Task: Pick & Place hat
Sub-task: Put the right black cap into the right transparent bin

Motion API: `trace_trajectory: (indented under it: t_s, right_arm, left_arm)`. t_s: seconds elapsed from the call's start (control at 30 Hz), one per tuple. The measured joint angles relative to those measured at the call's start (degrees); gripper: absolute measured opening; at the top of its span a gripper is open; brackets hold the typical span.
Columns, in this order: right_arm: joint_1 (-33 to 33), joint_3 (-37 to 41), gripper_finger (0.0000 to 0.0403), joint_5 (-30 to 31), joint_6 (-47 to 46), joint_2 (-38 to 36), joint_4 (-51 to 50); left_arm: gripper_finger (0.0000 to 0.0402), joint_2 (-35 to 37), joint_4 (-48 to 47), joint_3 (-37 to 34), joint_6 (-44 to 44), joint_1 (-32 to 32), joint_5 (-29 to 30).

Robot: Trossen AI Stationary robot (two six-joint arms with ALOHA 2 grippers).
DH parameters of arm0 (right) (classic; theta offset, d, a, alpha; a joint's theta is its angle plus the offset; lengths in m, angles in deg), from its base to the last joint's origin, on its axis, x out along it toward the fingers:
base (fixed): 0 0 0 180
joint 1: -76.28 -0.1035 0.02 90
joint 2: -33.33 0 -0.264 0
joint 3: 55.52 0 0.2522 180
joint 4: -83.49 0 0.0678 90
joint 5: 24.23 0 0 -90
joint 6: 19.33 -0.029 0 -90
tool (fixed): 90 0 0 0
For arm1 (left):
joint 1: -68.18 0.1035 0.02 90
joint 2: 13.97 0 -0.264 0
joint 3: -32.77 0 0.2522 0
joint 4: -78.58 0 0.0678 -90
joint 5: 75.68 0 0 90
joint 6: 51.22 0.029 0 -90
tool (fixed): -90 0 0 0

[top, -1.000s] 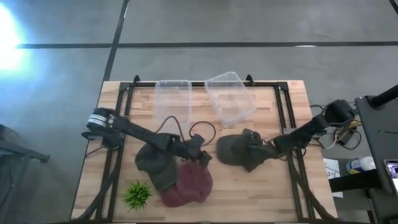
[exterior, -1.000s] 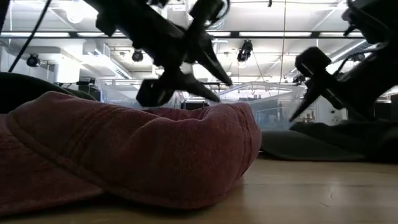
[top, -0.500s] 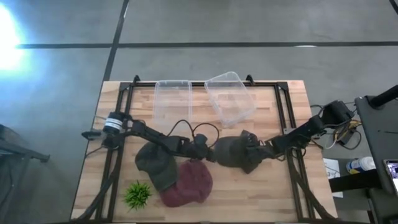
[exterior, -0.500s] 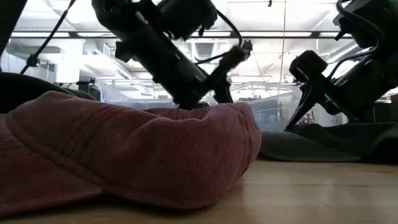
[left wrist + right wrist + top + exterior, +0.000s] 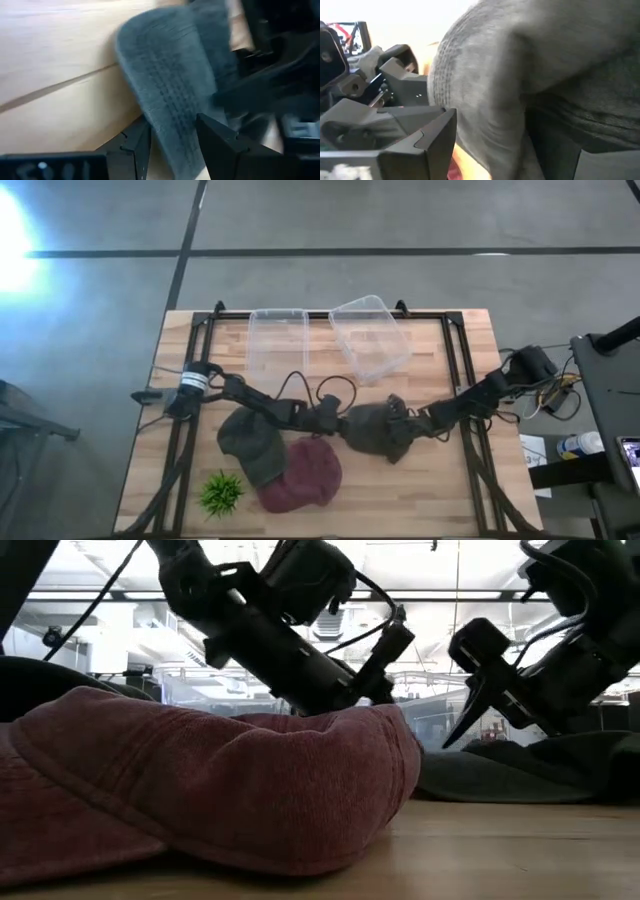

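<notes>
A dark grey-green hat [image 5: 372,430] lies on the table right of centre, its crown down. My left gripper [image 5: 334,422] reaches it from the table's left, open, with a finger on each side of the stitched brim [image 5: 172,95]. My right gripper [image 5: 402,427] comes from the right and is part open at the hat's crown. Nearer the left, a second dark hat [image 5: 248,446] and a red hat [image 5: 302,476] lie flat. In the low view the red hat [image 5: 210,790] fills the foreground. My left gripper: I cannot tell whether its fingers [image 5: 220,145] touch the brim between them. My right gripper has a bunch of the crown's cloth [image 5: 500,100] between its two widely spaced fingers [image 5: 420,145], coming slanting down from the table's right. The hat rests on the table.
Two clear plastic bins [image 5: 278,340] [image 5: 370,336] stand at the table's far side. A small green plant [image 5: 222,492] sits near the near left corner. Black frame rails [image 5: 462,370] run along both sides. Bare wood lies at the near right [image 5: 430,490].
My left gripper has travelled toward the table's right, from above the red hat to the grey-green hat's brim. My right gripper has moved a little toward the left, and the hat has slid and bunched slightly leftward with it.
</notes>
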Motion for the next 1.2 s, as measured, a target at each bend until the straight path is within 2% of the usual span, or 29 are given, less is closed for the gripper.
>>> trace_trajectory:
  t_s: [0.1,0.2,0.47,0.6,0.7,0.87,1.0,1.1,1.2]
  right_arm:
    - [0.28,-1.76,0.0233,-1.31,1.85,0.99,-0.07]
    - [0.22,-2.65,0.0233,-2.2,4.4,0.94,0.02]
    - [-3.91,-2.7,0.0233,-3.51,12.98,-7.46,-1.1]
    - [-6.19,-3.42,0.0233,-4.18,16.59,-14.07,-4.34]
    - [-9.42,-3.48,0.0233,-5.48,23.49,-19.83,-4.48]
    - [-15.43,-3.8,0.0233,-3.07,29.11,-30.22,-7.98]
    - [-18.81,-5.65,0.0233,6.42,29.27,-35.88,-19.15]
    - [-19.43,-7.13,0.0233,13.58,26.12,-37.4,-28.54]
    - [-19.37,-7.5,0.0233,17.98,21.36,-37.46,-33.77]
  left_arm:
    - [0.0148,0.13,1.96,-0.11,1.63,-0.02,-0.49]
    - [0.0132,1.93,0.08,-0.22,5.68,-0.09,-0.73]
    - [0.0014,7.03,-3.11,0.24,14.01,-0.03,0.64]
    - [0.0009,11.98,-7.08,0.08,18.35,0.04,0.88]
    - [0.0008,17.93,-12.03,0.0,22.11,-0.31,3.18]
    - [0.0007,29.21,-17.4,0.07,28.02,-0.65,11.62]
    - [0.0006,36.61,-11.16,0.36,34.61,-0.75,22.07]
    - [0.0006,38.98,-9.36,2.67,37.96,0.35,31.72]
    - [0.0006,37.2,-13.93,6.67,36.45,3.72,34.78]
